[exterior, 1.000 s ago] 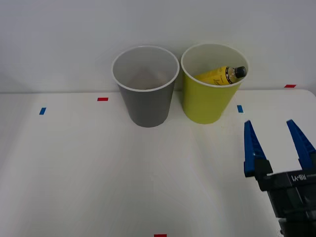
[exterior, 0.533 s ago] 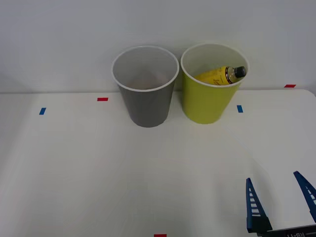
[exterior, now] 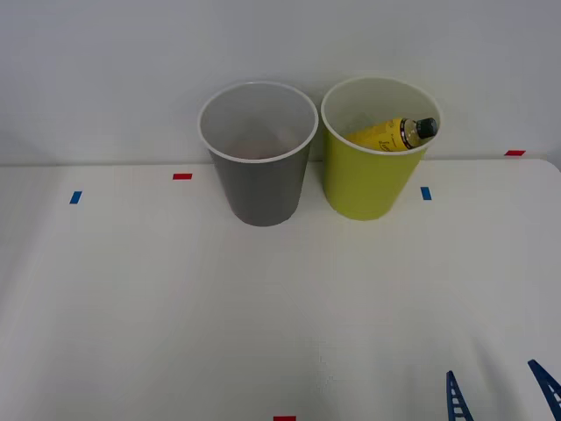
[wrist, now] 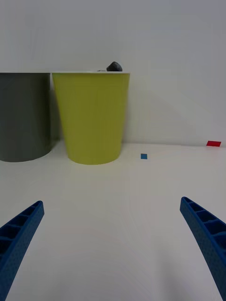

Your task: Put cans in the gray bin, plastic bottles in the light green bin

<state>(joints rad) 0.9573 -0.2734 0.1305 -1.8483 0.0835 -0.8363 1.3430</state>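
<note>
Tool spread, empty; yellow bottle tilted, cap rightward.

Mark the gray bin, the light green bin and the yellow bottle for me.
gray bin (exterior: 259, 189): front view, on its outer wall.
light green bin (exterior: 364, 182): front view, on its outer wall.
yellow bottle (exterior: 383, 134): front view, on its yellow body, lying tilted inside the light green bin.

White table with two cups and bits of tape.

Gray bin and light green bin standing upright near the far edge, just beside each other. Red tape and blue tape stuck flat left of the gray bin, blue tape and red tape right of the green one, red tape at the near edge.
</note>
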